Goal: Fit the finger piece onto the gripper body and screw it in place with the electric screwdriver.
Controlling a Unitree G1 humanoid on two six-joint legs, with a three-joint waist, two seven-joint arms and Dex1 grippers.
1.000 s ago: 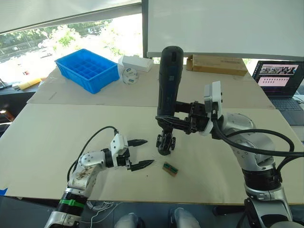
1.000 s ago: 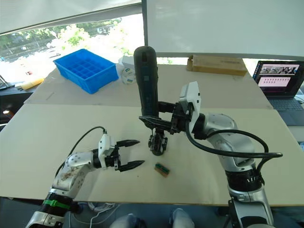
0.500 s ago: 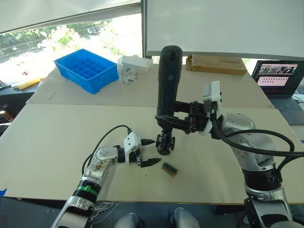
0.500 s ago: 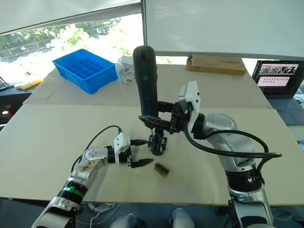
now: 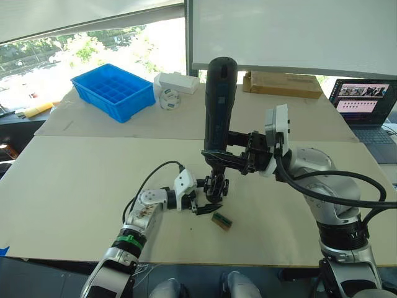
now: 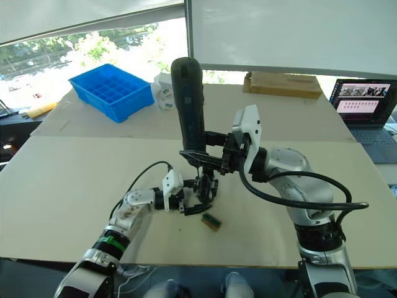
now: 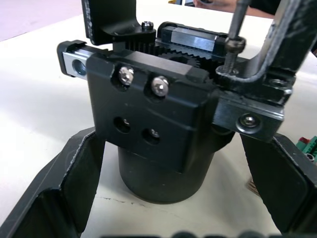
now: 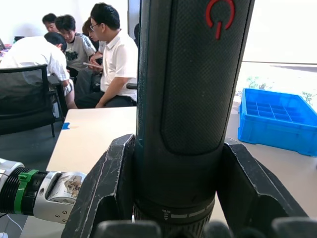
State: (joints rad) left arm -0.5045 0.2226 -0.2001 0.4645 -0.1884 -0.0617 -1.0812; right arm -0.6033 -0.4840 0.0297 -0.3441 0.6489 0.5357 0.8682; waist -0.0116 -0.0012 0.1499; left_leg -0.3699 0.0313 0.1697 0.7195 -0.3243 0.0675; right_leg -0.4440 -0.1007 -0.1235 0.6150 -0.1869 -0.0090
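One electric screwdriver [image 5: 219, 105], one gripper body [image 5: 216, 187], one blue tray [image 5: 113, 90], one laptop [image 5: 366, 108] (plus one green-and-brown block [image 5: 221, 221])

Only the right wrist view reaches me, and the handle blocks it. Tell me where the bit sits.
Observer: The electric screwdriver stands upright in the shut right gripper, its bit down on a screw atop the gripper body.
Operator: Report the left gripper.
Observer: The left gripper is open, its fingers flanking the body's round base.
Operator: Name anything close by.
Observer: A small green-and-brown block lies beside the body, apart from it.
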